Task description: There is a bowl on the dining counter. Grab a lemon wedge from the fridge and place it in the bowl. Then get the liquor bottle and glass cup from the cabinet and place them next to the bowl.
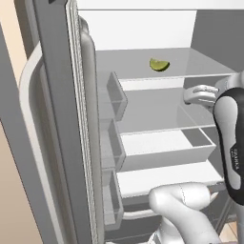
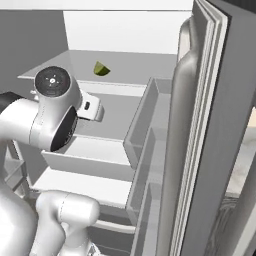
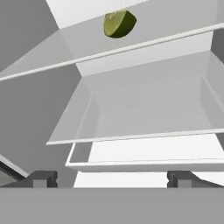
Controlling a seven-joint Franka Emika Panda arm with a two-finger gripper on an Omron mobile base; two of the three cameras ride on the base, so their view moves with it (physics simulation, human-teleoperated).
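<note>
Small yellow-green lemon wedge (image 1: 159,65) (image 2: 101,69) (image 3: 119,23): lies alone on the upper pale shelf (image 1: 143,62) (image 2: 75,67) (image 3: 144,30) inside the tall dark grey fridge (image 1: 52,57) (image 2: 235,100), toward the back of that shelf, rind side down, nothing touching it.

Below it, a second pale shelf (image 1: 157,107) (image 3: 148,96), then a shallow pale drawer-like tray (image 1: 167,147) (image 2: 85,155) (image 3: 144,155). Both bare as far as can be seen.

Fridge doors stand open. Left door with its long pale curved handle (image 1: 31,124) and a column of grey door bins (image 1: 116,95) seen edge-on in the left base view; right door's bins (image 2: 145,125) seen in the right base view.

Two-finger gripper (image 3: 111,178): dark finger tips (image 3: 41,178) far apart at the bottom of the hand view, jaws wide, nothing between them. Hand view looks down and into the fridge; wedge sits high in it, well apart from the tips. White arm (image 1: 228,133) (image 2: 45,120) is raised in front of the middle shelves, its hand (image 1: 200,94) (image 2: 90,107) at second-shelf level, lower than the wedge.
</note>
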